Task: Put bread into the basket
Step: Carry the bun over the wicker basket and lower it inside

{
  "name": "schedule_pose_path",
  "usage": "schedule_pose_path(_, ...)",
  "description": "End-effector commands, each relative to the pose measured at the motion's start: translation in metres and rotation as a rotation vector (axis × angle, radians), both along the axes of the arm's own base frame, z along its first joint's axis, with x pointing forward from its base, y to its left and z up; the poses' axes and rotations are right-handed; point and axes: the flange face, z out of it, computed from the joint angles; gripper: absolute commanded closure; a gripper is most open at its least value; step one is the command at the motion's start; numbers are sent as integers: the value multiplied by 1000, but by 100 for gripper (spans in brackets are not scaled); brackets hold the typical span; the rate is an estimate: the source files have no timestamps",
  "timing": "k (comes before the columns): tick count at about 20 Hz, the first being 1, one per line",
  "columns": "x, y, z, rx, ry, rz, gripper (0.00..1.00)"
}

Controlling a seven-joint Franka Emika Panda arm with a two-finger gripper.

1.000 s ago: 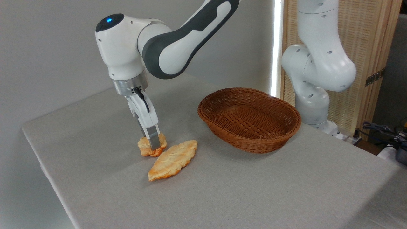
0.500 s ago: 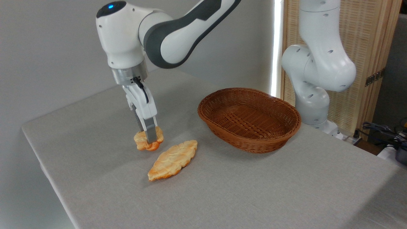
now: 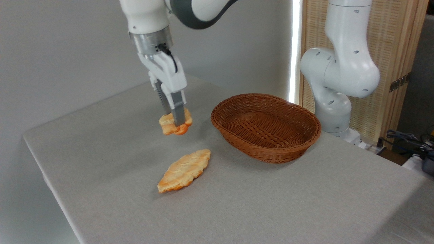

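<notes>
The bread (image 3: 166,124), a small lumpy golden-orange bun, hangs in the air above the table. My gripper (image 3: 177,121) is shut on it, with the near finger covering its middle. The oval reddish-brown wicker basket (image 3: 307,130) stands on the table to the right of the bun, and nothing lies inside it. The bun is left of the basket's near rim and a little higher than it.
A longer flat leaf-shaped pastry (image 3: 184,170) lies on the grey tablecloth (image 3: 271,203) below and in front of the gripper. The arm's white base (image 3: 339,84) stands behind the basket at the right. The table's left edge runs close to the wall.
The gripper has lifted the bread off the table and carried it up and to the right, toward the basket. The flat pastry and the basket have stayed in place.
</notes>
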Motion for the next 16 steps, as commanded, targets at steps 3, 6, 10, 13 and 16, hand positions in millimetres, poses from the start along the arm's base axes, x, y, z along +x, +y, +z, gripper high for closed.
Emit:
schedule_pose_path(3, -61, 15, 1, 26, 25, 23, 45)
schedule_pose_path(6, -87, 20, 3, 40, 43, 58, 45)
schedule_pose_path(10, -111, 23, -7, 65, 122, 116, 43)
schedule_pose_path(13, -121, 18, -21, 39, 191, 142, 42)
schedule_pose_path(16, -131, 13, -44, 47, 246, 140, 12)
